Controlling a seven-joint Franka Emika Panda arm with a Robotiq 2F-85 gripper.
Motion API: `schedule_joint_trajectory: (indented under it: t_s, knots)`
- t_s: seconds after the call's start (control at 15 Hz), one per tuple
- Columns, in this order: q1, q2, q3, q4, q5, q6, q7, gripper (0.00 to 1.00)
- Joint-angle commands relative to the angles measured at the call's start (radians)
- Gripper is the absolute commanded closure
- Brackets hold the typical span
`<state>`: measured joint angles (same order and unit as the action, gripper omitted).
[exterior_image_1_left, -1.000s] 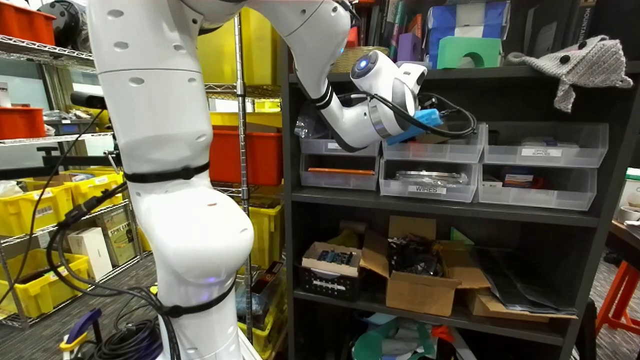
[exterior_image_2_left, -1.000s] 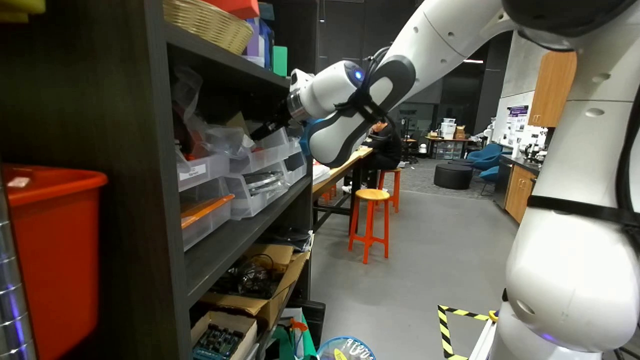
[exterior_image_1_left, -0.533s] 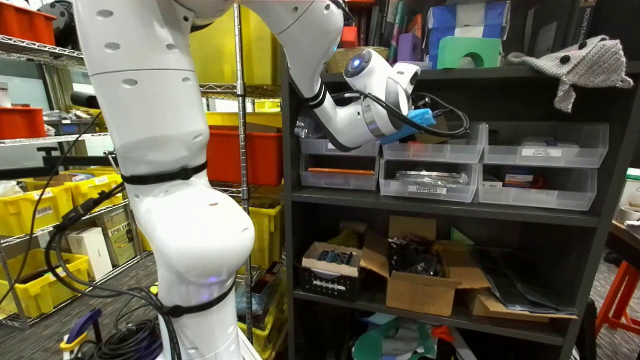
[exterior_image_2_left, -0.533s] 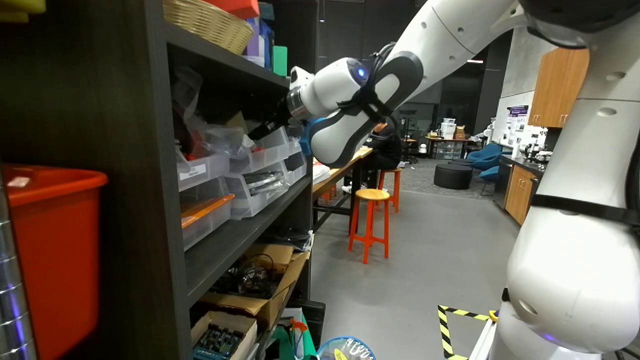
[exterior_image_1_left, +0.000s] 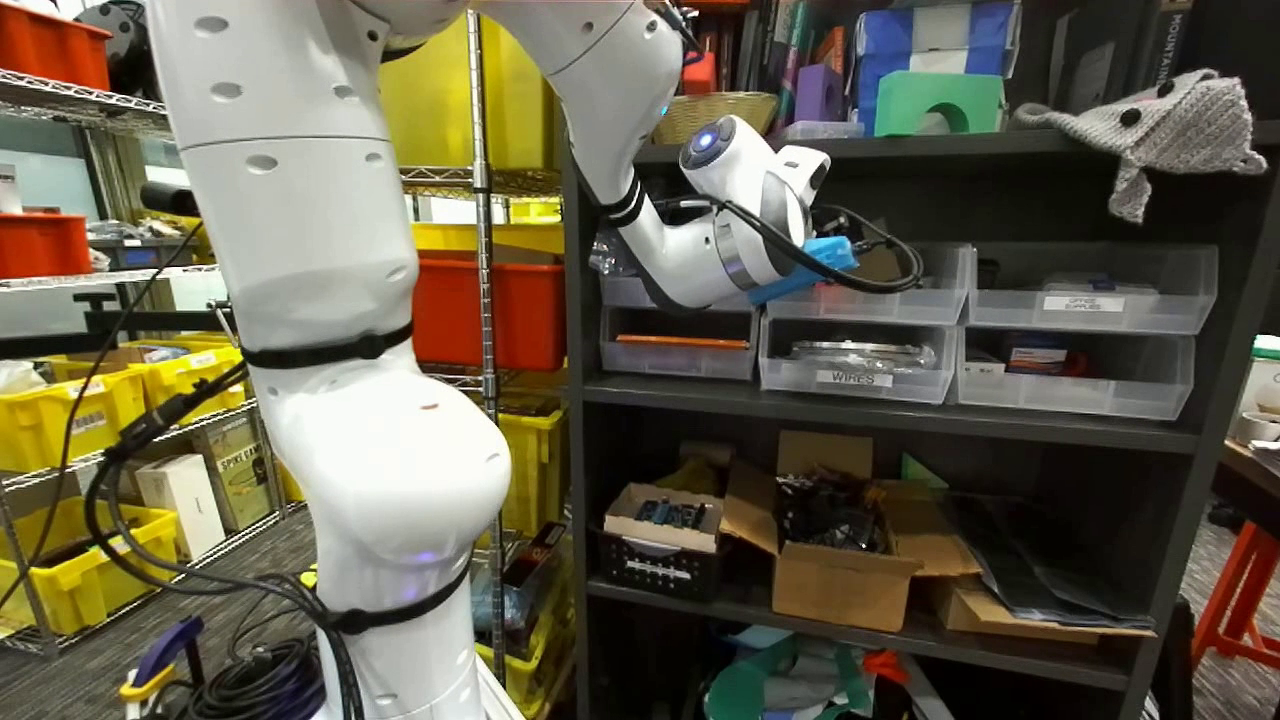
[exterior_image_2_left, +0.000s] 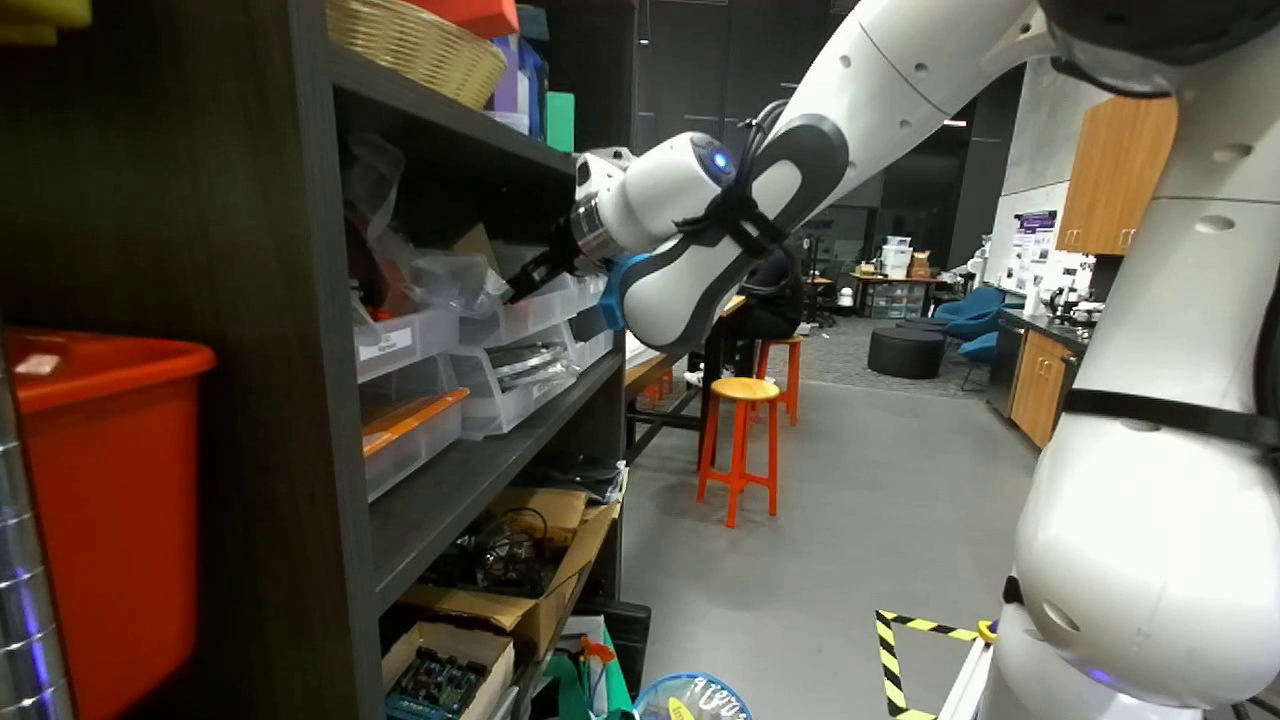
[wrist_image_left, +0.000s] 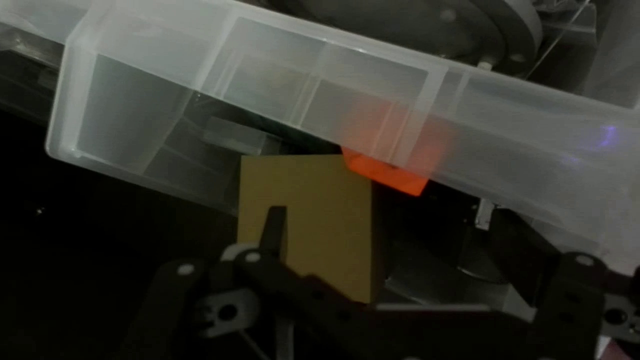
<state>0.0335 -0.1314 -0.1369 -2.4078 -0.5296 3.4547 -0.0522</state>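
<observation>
Jaws spread near a brown box in a clear bin

The brown box (wrist_image_left: 325, 215) looks plain and sharp-edged: a broad, yellowish-brown face and a shadowed side. It sits in the clear bin (wrist_image_left: 260, 65) at the middle of the upper row, above the bin labelled WIRES (exterior_image_1_left: 795, 382). Just beside the box, an orange piece (wrist_image_left: 390, 172) shows partly through the translucent plastic. In an exterior view the white arm (exterior_image_2_left: 860, 95) slants down, wrist (exterior_image_2_left: 660, 185) bent, jaws angled downward. They stand wide apart; contact with the box cannot be told.
</observation>
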Motion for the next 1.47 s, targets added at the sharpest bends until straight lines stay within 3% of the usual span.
schedule_joint_trajectory:
  t_s: [0.0,1.27,1.33,1.4]
  knots:
    - [0.007,0.002,-0.008,0.004,-0.008,0.000,0.000,0.00]
    - [0.017,0.110,-0.007,0.130,-0.006,-0.077,0.074,0.00]
    - [0.018,0.115,-0.007,0.133,-0.008,-0.082,0.079,0.25]
    - [0.018,0.118,-0.005,0.135,-0.009,-0.085,0.082,0.26]
